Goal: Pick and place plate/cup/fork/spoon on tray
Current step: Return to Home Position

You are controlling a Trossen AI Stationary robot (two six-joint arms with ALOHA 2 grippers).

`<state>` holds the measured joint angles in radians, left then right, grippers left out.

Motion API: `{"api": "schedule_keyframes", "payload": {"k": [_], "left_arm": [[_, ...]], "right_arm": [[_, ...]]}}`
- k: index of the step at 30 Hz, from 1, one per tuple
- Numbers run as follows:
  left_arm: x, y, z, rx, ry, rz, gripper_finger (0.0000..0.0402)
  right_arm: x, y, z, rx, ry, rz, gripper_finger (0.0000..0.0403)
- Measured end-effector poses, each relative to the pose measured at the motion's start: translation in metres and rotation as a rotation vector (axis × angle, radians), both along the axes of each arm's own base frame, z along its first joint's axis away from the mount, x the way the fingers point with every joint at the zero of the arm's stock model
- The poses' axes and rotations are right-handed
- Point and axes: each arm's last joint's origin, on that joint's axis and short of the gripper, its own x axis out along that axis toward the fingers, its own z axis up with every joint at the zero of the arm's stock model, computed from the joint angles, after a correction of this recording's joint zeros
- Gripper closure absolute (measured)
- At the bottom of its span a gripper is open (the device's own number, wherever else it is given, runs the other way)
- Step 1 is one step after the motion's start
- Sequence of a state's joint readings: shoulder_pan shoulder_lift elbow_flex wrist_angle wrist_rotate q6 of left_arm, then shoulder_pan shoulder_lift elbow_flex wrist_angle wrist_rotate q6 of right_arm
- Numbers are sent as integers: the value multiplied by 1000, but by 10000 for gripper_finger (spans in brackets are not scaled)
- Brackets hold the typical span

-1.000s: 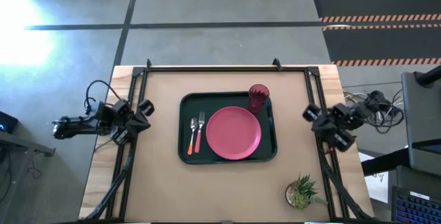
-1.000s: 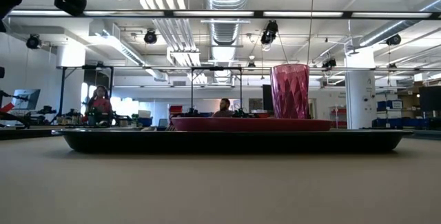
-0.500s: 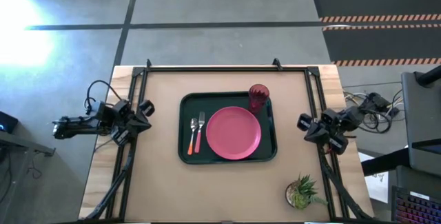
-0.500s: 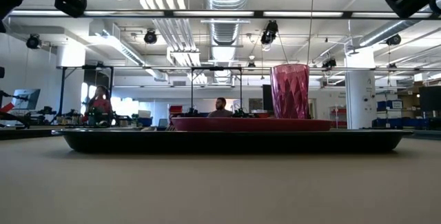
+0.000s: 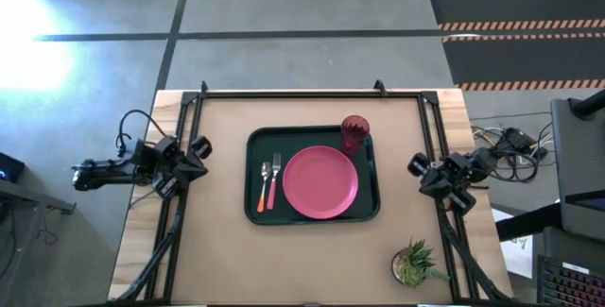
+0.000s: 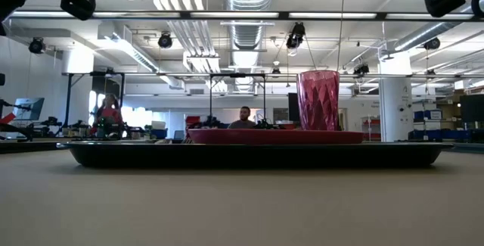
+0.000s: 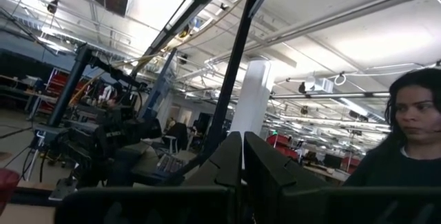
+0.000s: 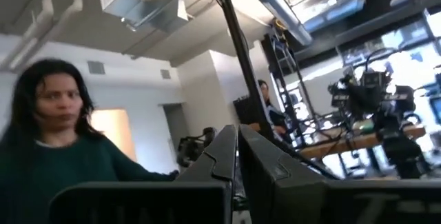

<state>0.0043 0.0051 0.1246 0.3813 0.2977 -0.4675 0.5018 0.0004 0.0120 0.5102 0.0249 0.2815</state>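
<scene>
High view, findings: the tray [image 5: 251, 161] lies at mid-table, long side across. The plate [image 5: 320, 182] sits on it, right of centre. The cup [image 5: 354, 129] stands upright in the tray's back right corner, just beside the plate's rim. The fork [image 5: 274, 180] and the spoon [image 5: 263, 186] lie parallel on the tray left of the plate, spoon outermost.

My left gripper [image 5: 197, 152] hangs over the table's [image 5: 217, 250] left edge, well apart from the tray. My right gripper [image 5: 421, 170] hangs at the right edge, likewise apart.

Wrist views: on each claw the two fingers [image 7: 224, 165] [image 8: 219, 156] are drawn together, nothing between them.

A potted plant [image 5: 413, 263] stands near the front right corner.
</scene>
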Motion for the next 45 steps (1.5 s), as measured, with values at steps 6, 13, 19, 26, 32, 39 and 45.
{"api": "schedule_keyframes", "payload": {"k": [6, 13, 19, 26, 32, 39, 45], "left_arm": [[0, 0, 0, 0, 4, 0, 401], [0, 0, 0, -122, 40, -67, 401], [1, 0, -1, -131, 56, -71, 401], [7, 0, -7, 114, 63, 36, 401], [18, 0, -31, 194, 298, 44, 401], [24, -4, -41, 117, 448, -109, 402], [22, -6, -41, 138, 429, -206, 402]], "right_arm": [[0, 0, 0, 139, 74, 89, 394], [1, 1, -2, 215, 137, 151, 394], [6, 4, -10, 132, 208, 144, 394], [4, 4, -1, 172, 374, 202, 394], [-3, 1, 8, 64, 572, 177, 394], [-14, -5, 36, -25, 481, 148, 394], [-10, -3, 27, -20, 493, 157, 394]]}}
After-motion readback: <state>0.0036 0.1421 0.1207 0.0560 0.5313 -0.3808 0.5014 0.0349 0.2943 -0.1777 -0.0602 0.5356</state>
